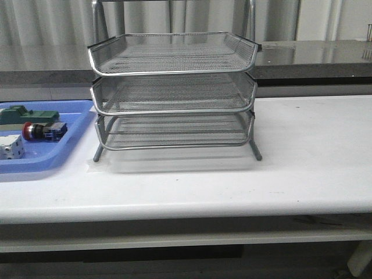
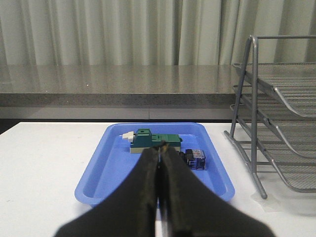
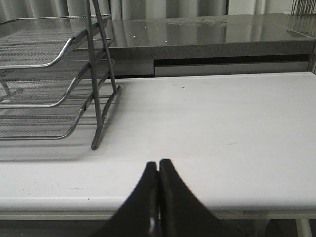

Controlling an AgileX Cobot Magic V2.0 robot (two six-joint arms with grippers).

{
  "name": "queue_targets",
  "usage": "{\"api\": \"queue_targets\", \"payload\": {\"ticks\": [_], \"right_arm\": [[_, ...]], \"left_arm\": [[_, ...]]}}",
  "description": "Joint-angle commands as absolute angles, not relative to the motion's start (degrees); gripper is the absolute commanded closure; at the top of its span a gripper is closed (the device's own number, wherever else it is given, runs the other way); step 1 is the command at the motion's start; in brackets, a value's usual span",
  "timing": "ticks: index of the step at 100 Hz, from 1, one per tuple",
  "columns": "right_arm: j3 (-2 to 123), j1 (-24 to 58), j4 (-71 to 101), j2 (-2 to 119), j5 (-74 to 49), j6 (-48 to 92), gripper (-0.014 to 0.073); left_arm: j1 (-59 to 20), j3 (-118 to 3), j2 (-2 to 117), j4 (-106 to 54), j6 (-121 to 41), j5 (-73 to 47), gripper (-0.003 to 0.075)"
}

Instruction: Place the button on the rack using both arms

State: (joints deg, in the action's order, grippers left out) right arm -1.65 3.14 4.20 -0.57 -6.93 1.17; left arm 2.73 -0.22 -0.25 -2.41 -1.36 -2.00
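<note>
- A blue tray [image 1: 40, 160] is sitting at the far left of the white worktop [image 1: 302, 157], partly cut off by the edge of the front view.
- Inside the tray, a green part [image 1: 36, 115] is lying toward the back, and a white block [image 1: 11, 146] with dark spots is resting near the front corner.
- The button [image 1: 43, 131] is lying on its side in the tray between those two, its red head pointing left and its blue block facing the rack.
- The left gripper [image 2: 161, 154] is showing only in its own wrist view, hanging above the worktop on the near side of the tray, its two black fingers pressed together with nothing between them; its tips are lining up with the green part and the button just beside it.
- The rack [image 1: 173, 93] is standing in the middle of the worktop, just right of the tray, with three wire-mesh trays stacked one above another on thin legs; all three look bare.
- To the right of the rack the worktop is running on to the edge of the picture.
- The right gripper [image 3: 158, 170] is also visible only from its wrist camera, hovering over the worktop well apart from the rack's right legs, fingers closed against each other and holding nothing.
</note>
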Motion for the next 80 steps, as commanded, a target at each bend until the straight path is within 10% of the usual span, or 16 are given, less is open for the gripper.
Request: {"api": "queue_targets", "payload": {"ticks": [1,80], "right_arm": [[-0.51,2.86,3.98,-1.78,-2.1,1.48,0.0652],[-0.51,2.86,3.93,-1.78,1.05,1.48,0.0652]], "left_arm": [[2.82,3.04,-2.01,-2.86,-0.78,3.0,0.0741],[2.82,3.04,-2.01,-2.86,-0.78,3.0,0.0741]]}}
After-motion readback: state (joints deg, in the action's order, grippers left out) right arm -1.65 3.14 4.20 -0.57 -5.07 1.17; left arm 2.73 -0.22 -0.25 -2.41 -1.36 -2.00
